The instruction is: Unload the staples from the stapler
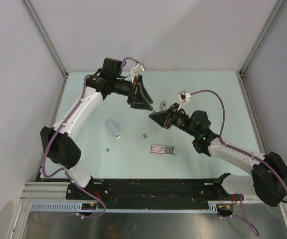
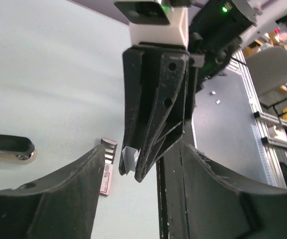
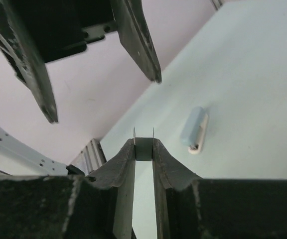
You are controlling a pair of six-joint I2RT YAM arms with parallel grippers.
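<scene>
While the two arms meet tip to tip above the middle of the desk, the right gripper has its fingers pressed nearly together on a short grey strip of staples. The strip's two thin legs stick out past the fingertips. From the left wrist, the same strip shows as a small silver block pinched at the very end of the right fingers.

The left gripper hangs just beside it with its fingers spread wide and nothing between them. Its tips flank the end of the right gripper.

The stapler lies on the desk left of centre, well apart from both grippers and held by neither. A flat box with a red-and-white label lies near the middle of the desk, on the side toward the near edge.

Two small grey bits rest on the bare surface. One lies between the stapler and the box. The other is left of the box and closer to the near edge than the stapler.
</scene>
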